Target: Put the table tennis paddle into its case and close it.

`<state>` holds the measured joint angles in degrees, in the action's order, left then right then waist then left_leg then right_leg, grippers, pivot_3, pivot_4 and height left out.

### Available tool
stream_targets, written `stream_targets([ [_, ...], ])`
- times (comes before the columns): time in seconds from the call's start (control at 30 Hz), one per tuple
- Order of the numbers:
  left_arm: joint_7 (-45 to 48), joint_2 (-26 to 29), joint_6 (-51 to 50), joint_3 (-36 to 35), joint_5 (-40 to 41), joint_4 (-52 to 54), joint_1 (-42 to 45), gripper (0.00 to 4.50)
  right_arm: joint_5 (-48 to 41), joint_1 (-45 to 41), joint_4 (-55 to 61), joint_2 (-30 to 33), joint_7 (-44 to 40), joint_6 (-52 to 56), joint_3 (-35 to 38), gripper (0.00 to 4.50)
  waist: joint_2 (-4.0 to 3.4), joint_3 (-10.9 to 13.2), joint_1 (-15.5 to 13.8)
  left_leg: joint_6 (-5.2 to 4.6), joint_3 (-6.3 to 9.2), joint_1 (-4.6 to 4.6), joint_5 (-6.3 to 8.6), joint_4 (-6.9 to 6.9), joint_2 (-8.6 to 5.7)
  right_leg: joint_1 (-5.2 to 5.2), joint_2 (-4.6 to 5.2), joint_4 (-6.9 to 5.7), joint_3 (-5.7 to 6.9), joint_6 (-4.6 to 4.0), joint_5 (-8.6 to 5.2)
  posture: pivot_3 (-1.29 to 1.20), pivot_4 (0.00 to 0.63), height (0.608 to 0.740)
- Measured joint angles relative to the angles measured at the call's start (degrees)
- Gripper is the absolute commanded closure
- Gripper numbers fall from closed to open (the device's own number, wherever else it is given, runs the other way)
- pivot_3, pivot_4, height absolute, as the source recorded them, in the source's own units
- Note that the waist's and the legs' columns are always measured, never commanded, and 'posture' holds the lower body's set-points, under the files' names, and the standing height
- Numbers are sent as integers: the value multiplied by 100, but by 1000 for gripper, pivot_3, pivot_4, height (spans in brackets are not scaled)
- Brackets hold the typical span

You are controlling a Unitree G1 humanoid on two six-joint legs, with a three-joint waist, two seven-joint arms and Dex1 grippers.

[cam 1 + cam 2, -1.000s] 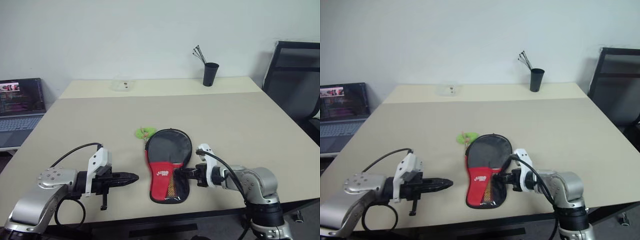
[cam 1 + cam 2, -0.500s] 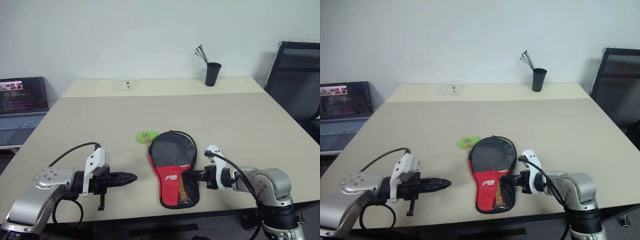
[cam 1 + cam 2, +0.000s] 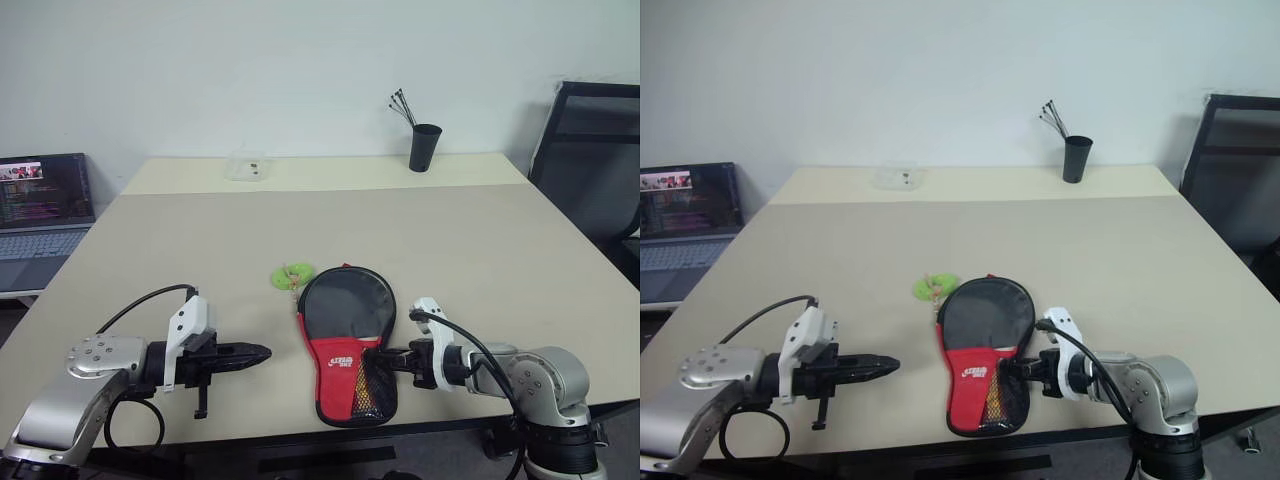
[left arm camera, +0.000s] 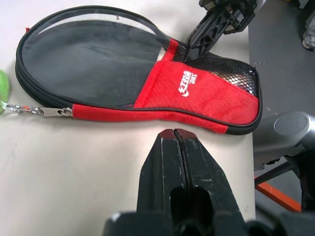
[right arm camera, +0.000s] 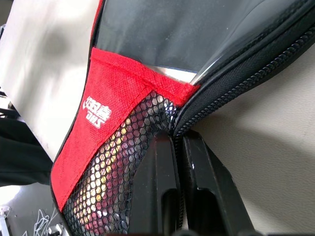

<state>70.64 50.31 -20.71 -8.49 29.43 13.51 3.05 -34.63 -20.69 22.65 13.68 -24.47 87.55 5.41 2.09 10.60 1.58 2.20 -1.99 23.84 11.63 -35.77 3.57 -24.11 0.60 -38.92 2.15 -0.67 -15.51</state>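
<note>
The case (image 3: pixel 347 340), black with a red panel and mesh pocket, lies flat near the table's front edge, its round end pointing away from me. The paddle sits inside it, and its handle shows dimly through the mesh (image 5: pixel 113 167). My right gripper (image 3: pixel 385 357) is shut on the zippered rim beside the mesh pocket (image 5: pixel 173 132). The metal zipper pull (image 4: pixel 49 112) rests on the opposite rim near the round end. My left gripper (image 3: pixel 262 352) is shut and empty, hovering left of the case with a gap between them.
A green tag (image 3: pixel 292 273) lies by the case's round end. A black cup of sticks (image 3: pixel 423 147) and a clear box (image 3: pixel 245 165) stand at the back. There is a laptop (image 3: pixel 40 205) at the left and a black chair (image 3: pixel 595 150) at the right.
The case's handle end has slid slightly to the right and toward the front edge along with the right gripper. The left gripper has stayed in place.
</note>
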Motion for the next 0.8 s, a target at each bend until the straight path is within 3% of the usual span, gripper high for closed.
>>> stream_targets([
  [0.07, -4, -12, 10, 30, -28, -24, 6, 4500, 2, 0, -33, 23, 26, -45, -3, 4478, 0, 0, 0, 0, 0, 0, 0, -1, 0, 1, 0, 0, 0, 0, 0, 0, 150, 740],
  [0.1, -7, -21, 12, 33, -34, -48, 6, 4500, 0, 0, -42, 24, 40, -57, -3, 3969, 0, 0, -1, 0, 0, 0, 0, -1, 0, 1, 0, -1, 1, 0, 0, 0, 150, 740],
  [0.33, -164, -137, -8, 33, -45, -117, 72, 4500, -249, 1, 9, 56, 21, 66, 305, 1727, 0, 0, -2, 0, 0, 0, 0, -3, 0, 1, 0, -2, 1, 0, 0, 0, 150, 740],
  [0.5, -449, -306, -11, 33, -84, -254, 236, 4500, -957, 223, 781, 688, -553, 311, 506, 64, 0, 0, -6, 0, 1, 2, 0, -3, 0, 1, 0, 0, 1, 0, 0, 0, 150, 740],
  [0.63, -845, -503, -5, 33, -243, -502, 559, 4500, -1373, -64, 1091, 1260, -1072, -28, 450, 26, 0, 0, 9, 0, 2, -4, 0, -15, -2, 4, -8, -5, 3, -2, 4, 0, 150, 740],
  [0.8, -1364, -600, 143, 92, -712, -1075, 1083, 4500, -763, -826, 684, 1282, -1052, -1365, -359, 26, 3, -2, 11, 0, 3, -5, 0, -12, 4, 3, -47, -3, 9, -21, 11, 0, 150, 740],
])
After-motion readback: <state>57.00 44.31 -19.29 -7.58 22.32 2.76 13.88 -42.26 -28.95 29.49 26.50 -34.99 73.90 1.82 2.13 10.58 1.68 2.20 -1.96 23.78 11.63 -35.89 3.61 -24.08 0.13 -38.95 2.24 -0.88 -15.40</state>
